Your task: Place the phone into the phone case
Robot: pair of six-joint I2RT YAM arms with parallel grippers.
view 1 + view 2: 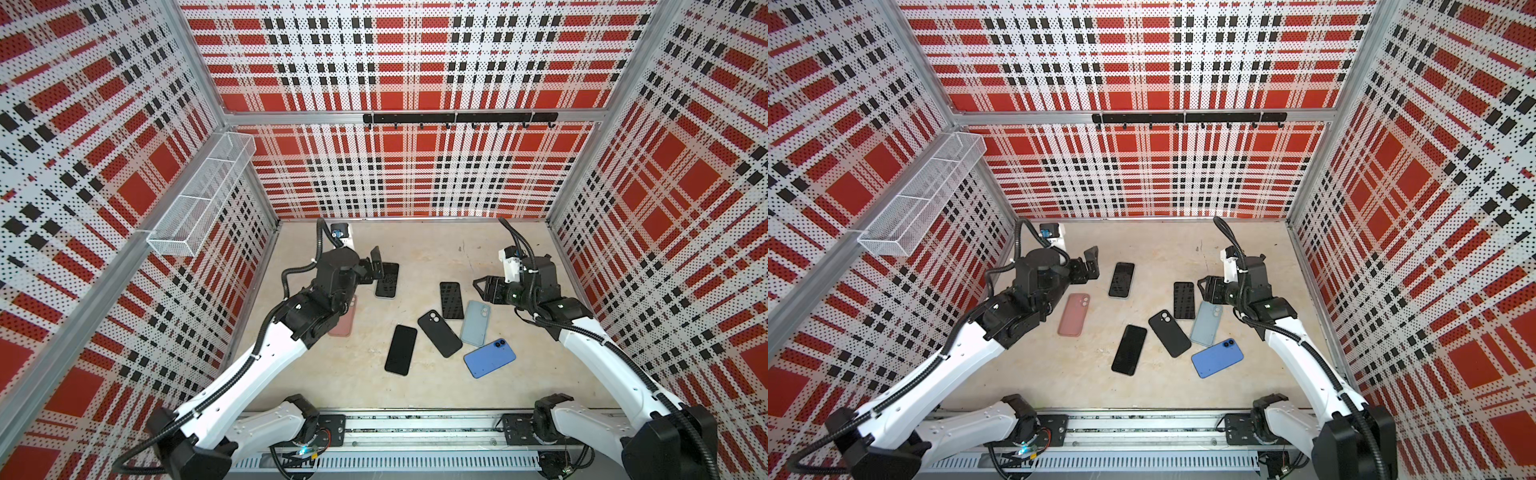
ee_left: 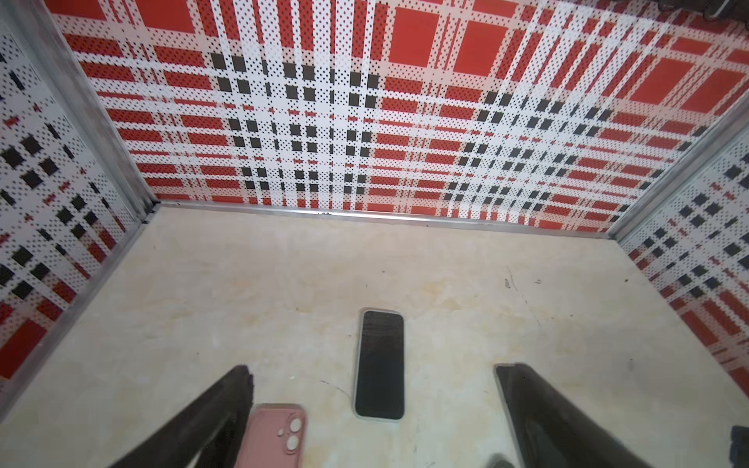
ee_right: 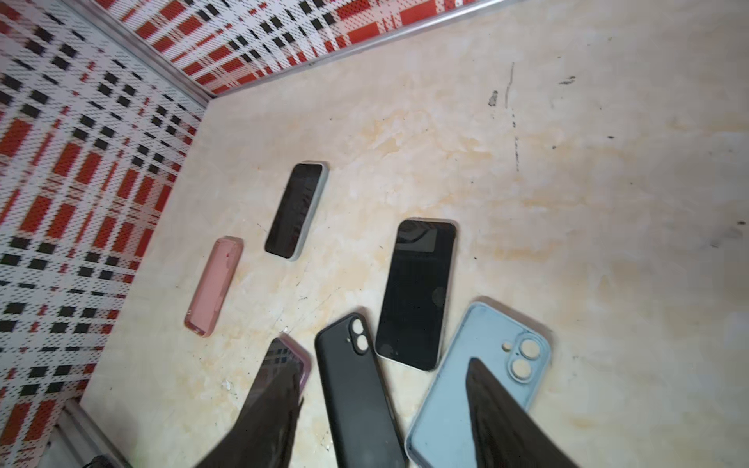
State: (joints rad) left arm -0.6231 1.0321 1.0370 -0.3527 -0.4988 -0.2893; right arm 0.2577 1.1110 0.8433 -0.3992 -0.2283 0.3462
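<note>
Now, left gripper (image 1: 1091, 264): your jaws stand wide apart with nothing between them, above the table (image 1: 1183, 386) toward its far-left corner.
Right gripper (image 1: 480, 287): parted as well and empty, hanging toward the right edge, just beside the bare phone.
Pale-rimmed phone (image 1: 387, 279): screen up, just beside your left gripper; the rim may be a case, though you cannot be sure from these views.
Bare phone (image 1: 451, 300): screen up near the table's middle, close against the pale blue case (image 1: 476, 323).
Black case (image 1: 439, 333): camera holes up, between the dark phone and the pale blue case.
Dark phone (image 1: 401, 350): screen up, nearer the front edge, apart from the rest.
Blue phone (image 1: 489, 357): back up, meeting the pale blue case's near end.
Pink case (image 1: 1073, 314): open side up, toward the left edge beside your left arm.
</note>
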